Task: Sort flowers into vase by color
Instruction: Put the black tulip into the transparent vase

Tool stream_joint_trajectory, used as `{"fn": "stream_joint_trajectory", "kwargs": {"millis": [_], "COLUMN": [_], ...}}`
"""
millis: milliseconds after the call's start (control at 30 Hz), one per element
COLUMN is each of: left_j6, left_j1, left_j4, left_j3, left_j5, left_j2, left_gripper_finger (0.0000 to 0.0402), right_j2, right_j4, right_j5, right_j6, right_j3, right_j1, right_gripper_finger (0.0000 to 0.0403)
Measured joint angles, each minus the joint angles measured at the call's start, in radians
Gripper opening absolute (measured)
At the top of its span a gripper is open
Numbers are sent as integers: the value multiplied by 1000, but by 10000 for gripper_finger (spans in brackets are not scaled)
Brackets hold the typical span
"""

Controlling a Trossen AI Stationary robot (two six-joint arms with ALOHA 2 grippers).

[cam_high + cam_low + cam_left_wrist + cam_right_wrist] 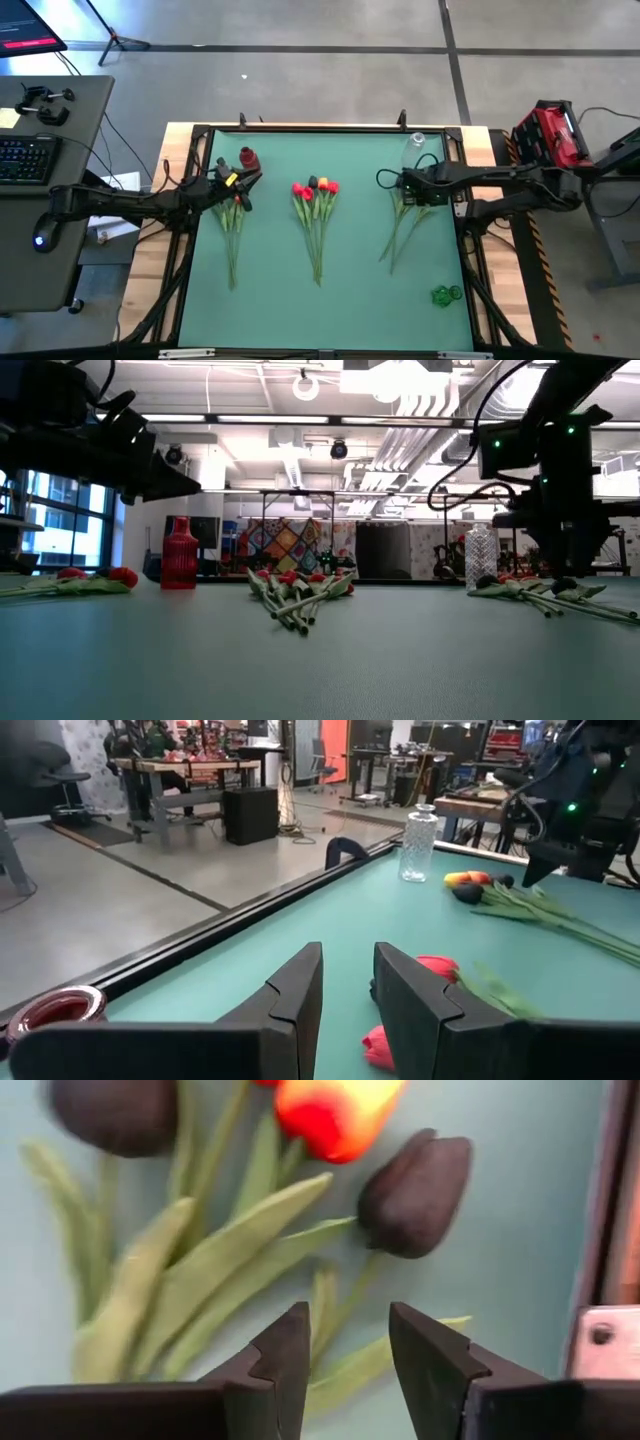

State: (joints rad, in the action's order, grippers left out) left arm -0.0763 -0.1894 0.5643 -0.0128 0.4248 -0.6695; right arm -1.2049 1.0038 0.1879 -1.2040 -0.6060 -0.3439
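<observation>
**Both end effectors open above outer flower bundles**

The left end effector (345,1010) hangs over the heads of the left bundle of flowers (232,225), near the surface's left edge toward the far side. Its fingers (292,995) stand parted with a clear gap and nothing between them; red tulip heads (437,967) lie just beyond and beside the fingertips on the green surface (360,290). Close by, near the far left corner, stands a red vase (248,158), upright; in the low view it rises behind the left bundle.

The right end effector (345,1345) hovers over the heads of the right bundle of flowers (405,225), near the right edge. Its fingers (283,1355) are likewise apart and empty, poised above a green stem and leaves. Just past the tips lie a near-black tulip head (415,1192) and an orange-red one (335,1115); another dark head (118,1115) sits off to one side, blurred. Whether the fingertips touch the leaves cannot be told from this view.

A clear vase (415,150) stands upright at the far edge, just beyond the right end effector.

A middle bundle of flowers (316,215) lies at the surface's centre, heads red and orange toward the far edge, stems trailing toward the near edge. A small green object (446,294) rests near the near right corner.
</observation>
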Motion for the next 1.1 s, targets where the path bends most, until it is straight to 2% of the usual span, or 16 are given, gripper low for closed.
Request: {"fn": "stream_joint_trajectory", "kwargs": {"millis": [333, 633, 900, 1000, 1100], "left_j6": [-52, -61, -53, -54, -54], "left_j1": [0, 0, 0, 0, 0], "left_j4": [-44, -53, -52, -52, -52], "left_j3": [0, 0, 0, 0, 0], "left_j5": [1, 1, -22, -29, -29], "left_j2": [0, 0, 0, 0, 0], "left_gripper_finger": [80, 80, 80, 80, 80], "right_j2": [-55, -139, -216, -219, -216], "right_j4": [-10, -86, -56, -62, -56], "right_j5": [20, 21, 12, 9, 6], "right_j6": [-29, -54, -99, -99, -76], "right_j3": [0, 0, -5, -5, -4], "right_j1": [-3, -3, -3, -3, -4], "right_gripper_finger": [88, 86, 80, 62, 23]}}
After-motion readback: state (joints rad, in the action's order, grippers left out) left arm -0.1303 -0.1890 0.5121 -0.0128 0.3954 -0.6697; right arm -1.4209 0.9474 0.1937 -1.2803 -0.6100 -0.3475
